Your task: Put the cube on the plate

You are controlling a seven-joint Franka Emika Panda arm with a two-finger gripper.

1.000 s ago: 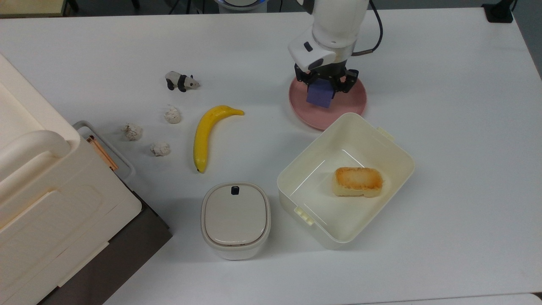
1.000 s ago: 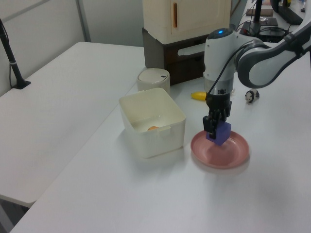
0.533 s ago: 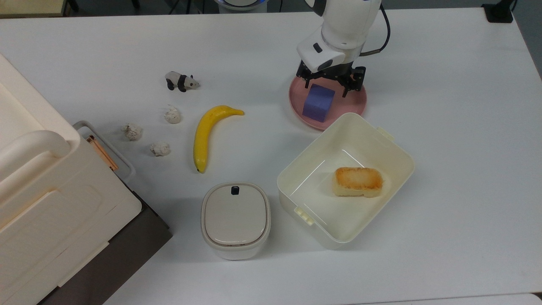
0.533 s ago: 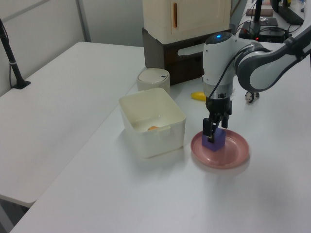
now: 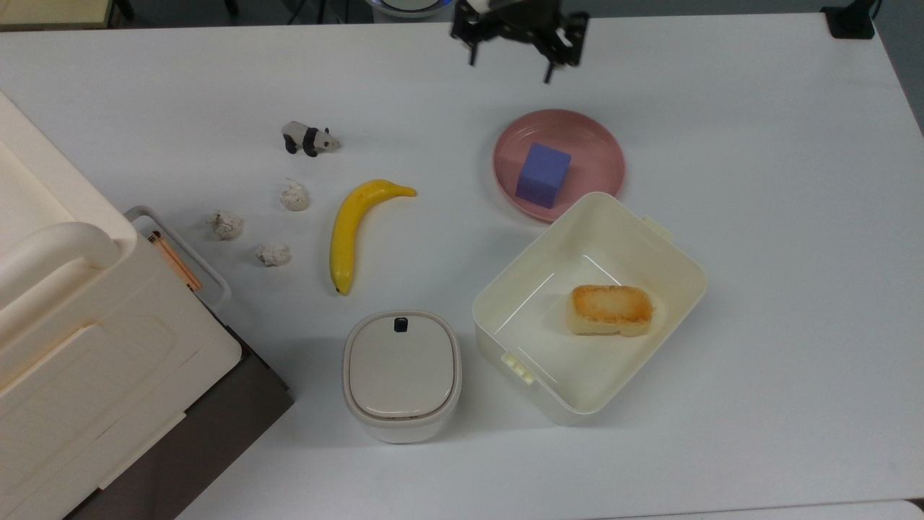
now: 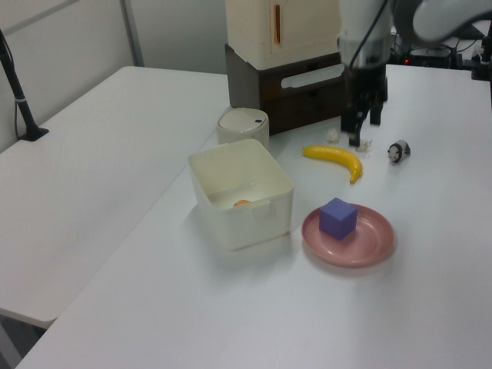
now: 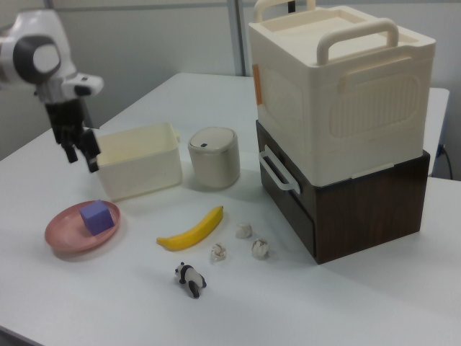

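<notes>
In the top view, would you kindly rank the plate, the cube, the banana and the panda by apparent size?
1. Plate
2. Banana
3. Cube, though standing nearer the camera may flatter it
4. Panda

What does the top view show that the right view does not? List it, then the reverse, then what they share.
The top view looks down into the cream box and reveals the toasted block inside. The right view gives the side of the handled cream case stacked on the dark drawer unit. Both show the cube on the plate, the banana and the open tool.
</notes>
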